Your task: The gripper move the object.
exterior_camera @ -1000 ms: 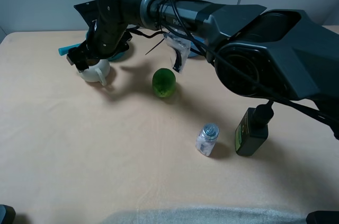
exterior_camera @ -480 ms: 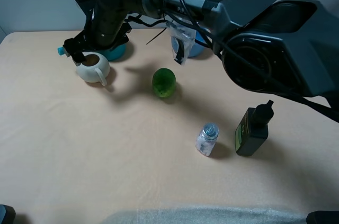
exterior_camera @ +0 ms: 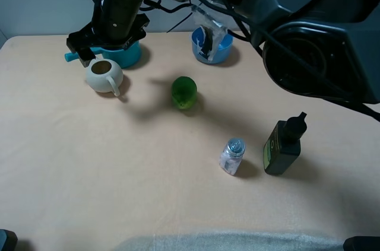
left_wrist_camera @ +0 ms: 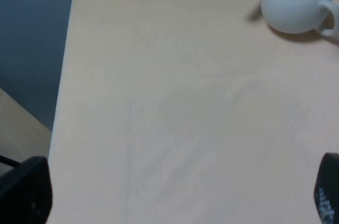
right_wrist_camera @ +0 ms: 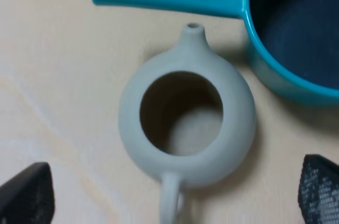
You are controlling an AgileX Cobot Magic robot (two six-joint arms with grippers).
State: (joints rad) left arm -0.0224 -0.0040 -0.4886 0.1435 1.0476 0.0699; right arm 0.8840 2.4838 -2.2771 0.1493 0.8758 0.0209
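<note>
Looking down the right wrist camera, I have the pitcher point(right_wrist_camera: 186, 123) sitting upright on the table point(exterior_camera: 119, 162), loose, mouth up, roughly centred between my fingertips point(right_wrist_camera: 25, 195). Its spout points at the long handle of the teal saucepan point(right_wrist_camera: 288, 38), just beside it. The right gripper point(exterior_camera: 89, 49) hangs above with jaws spread wide, grasping nothing. I judge the step in hand is the retreat. I'd keep rising so the fingers stay clear of the round belly and the loop handle, and keep the finger on the saucepan's side off its wall. The belly is curved and looks glazed, so it may slip. The left gripper point(left_wrist_camera: 176, 192) sits released over bare table.
</note>
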